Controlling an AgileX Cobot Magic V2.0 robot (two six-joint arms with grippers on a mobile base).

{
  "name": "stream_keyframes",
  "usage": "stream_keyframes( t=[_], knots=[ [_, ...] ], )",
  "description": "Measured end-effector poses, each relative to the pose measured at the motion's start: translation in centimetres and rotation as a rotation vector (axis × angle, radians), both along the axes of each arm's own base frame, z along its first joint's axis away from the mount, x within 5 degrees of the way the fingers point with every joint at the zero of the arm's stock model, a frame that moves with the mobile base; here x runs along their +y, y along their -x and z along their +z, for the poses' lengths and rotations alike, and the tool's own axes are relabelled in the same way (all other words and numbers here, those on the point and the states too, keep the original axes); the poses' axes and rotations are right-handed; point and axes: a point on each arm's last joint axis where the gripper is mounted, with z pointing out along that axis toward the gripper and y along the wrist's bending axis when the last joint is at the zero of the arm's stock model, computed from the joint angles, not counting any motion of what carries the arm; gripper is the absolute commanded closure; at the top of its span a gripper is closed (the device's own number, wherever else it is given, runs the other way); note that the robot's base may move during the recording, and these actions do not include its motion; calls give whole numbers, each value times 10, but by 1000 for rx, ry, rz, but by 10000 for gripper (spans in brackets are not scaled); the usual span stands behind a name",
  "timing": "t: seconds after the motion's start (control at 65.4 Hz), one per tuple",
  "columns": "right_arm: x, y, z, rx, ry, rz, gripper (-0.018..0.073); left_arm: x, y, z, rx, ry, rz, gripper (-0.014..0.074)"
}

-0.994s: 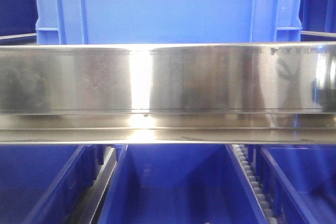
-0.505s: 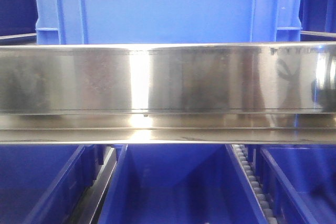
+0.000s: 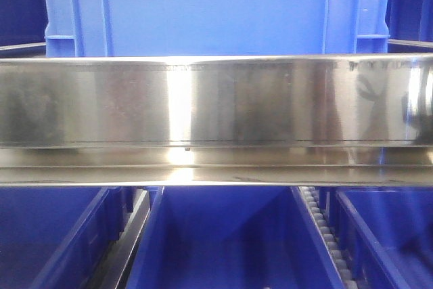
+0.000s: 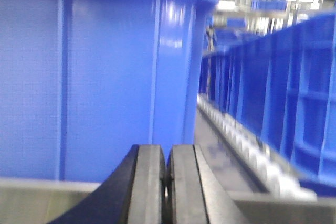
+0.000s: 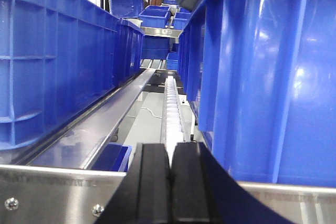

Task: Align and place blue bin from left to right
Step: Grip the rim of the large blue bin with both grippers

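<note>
The blue bin [image 3: 216,11], sky-blue with ribbed walls, stands on the upper level behind a steel rail [image 3: 216,99] and fills the middle of the front view. In the left wrist view its ribbed wall and thick rim [image 4: 105,77] rise close ahead on the left. My left gripper [image 4: 167,150] is shut with nothing in it, just short of that wall's lower corner. My right gripper [image 5: 170,148] is shut and empty too, over a steel rail [image 5: 58,182]. A glossy ribbed blue wall [image 5: 273,77] stands right beside it; I cannot tell whether it is the same bin.
Darker blue bins [image 3: 223,235] sit on the lower level under the rail, with a roller track [image 3: 325,228] between them. Rows of blue bins [image 4: 273,93] [image 5: 52,61] line the lanes, and roller tracks [image 5: 173,108] run along them. More bins [image 5: 155,17] are stacked far back.
</note>
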Motion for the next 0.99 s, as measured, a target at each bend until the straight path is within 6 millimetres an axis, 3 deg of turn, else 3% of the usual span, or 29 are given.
stream_keyframes(
  t=[0.229, 0.306, 0.428, 0.566, 0.627, 0.78, 0.994],
  knots=[
    [0, 1, 4, 0, 0, 0, 638, 0, 5, 21, -90, -1, -1, 592],
    [0, 4, 19, -37, 4, 1, 638, 0, 11, 43, -131, -10, 1, 585],
    [2, 18, 65, -124, 14, 3, 615, 0, 25, 82, -161, -45, 16, 501],
    [5, 39, 121, -148, 18, 6, 418, 1, 35, 124, -133, -62, 34, 346],
    [5, 42, 141, -151, 19, 7, 267, 2, 34, 143, -102, -62, 39, 280],
    [5, 39, 188, -170, 21, 8, 2, 3, 22, 178, -10, -59, 41, 146],
    [3, 8, 216, -102, 13, 27, -2, 0, -4, 208, 79, -76, -16, 10]
  ],
)
